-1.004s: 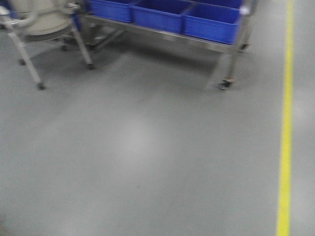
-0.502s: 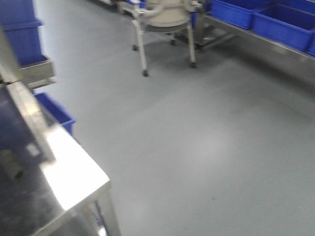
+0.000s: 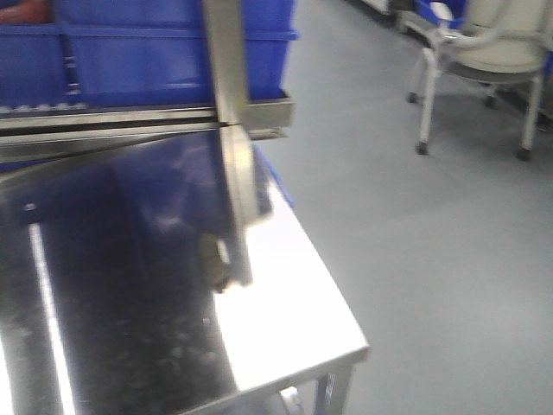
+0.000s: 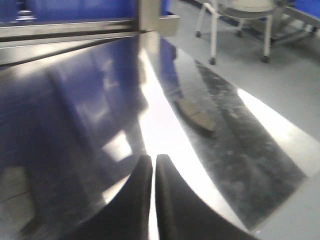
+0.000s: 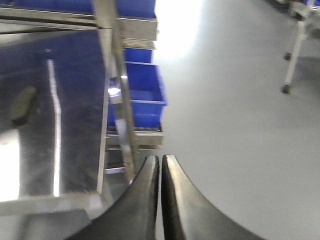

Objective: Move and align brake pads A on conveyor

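Exterior front-facing view took in mostly pale grey floor [image 3: 432, 259], running off to the far right. Next in size was the shiny steel tabletop [image 3: 294, 303], filling the near left and glaring white along its right edge. Beyond it, at the far left, stood a roller rack [image 3: 104, 121] carrying blue bins [image 3: 155, 60], with an upright steel post [image 3: 226, 69] rising at the table's far corner. A beige chair [image 3: 484, 52] on light legs stood on the floor at the far right.

One of the brake pads A [image 4: 197, 116] lay flat on the steel tabletop, right of the bright reflected stripe. It looked thin, elongated and slightly curved, grey-brown in the blur; its groove could not be made out.

Left gripper [image 4: 153, 157] hung above the tabletop, nearer than the pad and to its left, its black fingers pressed almost together with only a sliver of light between, holding nothing. Right gripper [image 5: 160, 159] hung by the table's right edge, fingers likewise pressed together and empty.
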Available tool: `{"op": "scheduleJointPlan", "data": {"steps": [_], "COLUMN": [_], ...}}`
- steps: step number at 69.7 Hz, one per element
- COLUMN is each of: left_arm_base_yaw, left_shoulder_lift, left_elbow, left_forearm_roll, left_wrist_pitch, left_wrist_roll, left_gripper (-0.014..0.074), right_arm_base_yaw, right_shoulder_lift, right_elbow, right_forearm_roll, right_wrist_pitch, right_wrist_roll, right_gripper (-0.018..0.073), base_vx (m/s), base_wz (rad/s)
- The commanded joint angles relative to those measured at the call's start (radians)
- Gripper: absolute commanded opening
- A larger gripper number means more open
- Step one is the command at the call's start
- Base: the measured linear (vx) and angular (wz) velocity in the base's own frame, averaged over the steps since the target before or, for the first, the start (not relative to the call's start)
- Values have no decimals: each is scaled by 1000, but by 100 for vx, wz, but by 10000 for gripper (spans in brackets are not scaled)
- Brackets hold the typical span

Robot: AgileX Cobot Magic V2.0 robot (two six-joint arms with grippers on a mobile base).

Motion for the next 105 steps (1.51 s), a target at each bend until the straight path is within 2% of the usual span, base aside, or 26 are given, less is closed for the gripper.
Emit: {"op": "scheduleJointPlan", "data": {"steps": [1,37,105], "left_arm_base_yaw": [-7,-7,-7], "left_shoulder_lift": [11,11,11], "left_elbow": [-24,-24,-24], "left_forearm_roll": [-4,-4,-4], "left_wrist_pitch": [-71,-71,-71], "left_wrist_roll": [-1,-1,-1], "left_gripper": [-6,-6,-6], "right_arm_base_yaw": [-1,-1,-1], "right_shoulder_lift": [9,9,9], "right_elbow": [-26,-26,-26], "right_forearm_roll": [-11,-11,-11], "right_wrist_pitch": [-70,-70,-70], "right_wrist_roll": [-6,-6,-6], "right_gripper": [-3,-3,-3], "base_vx": [9,7,2], "base_wz": [72,49,6]}}
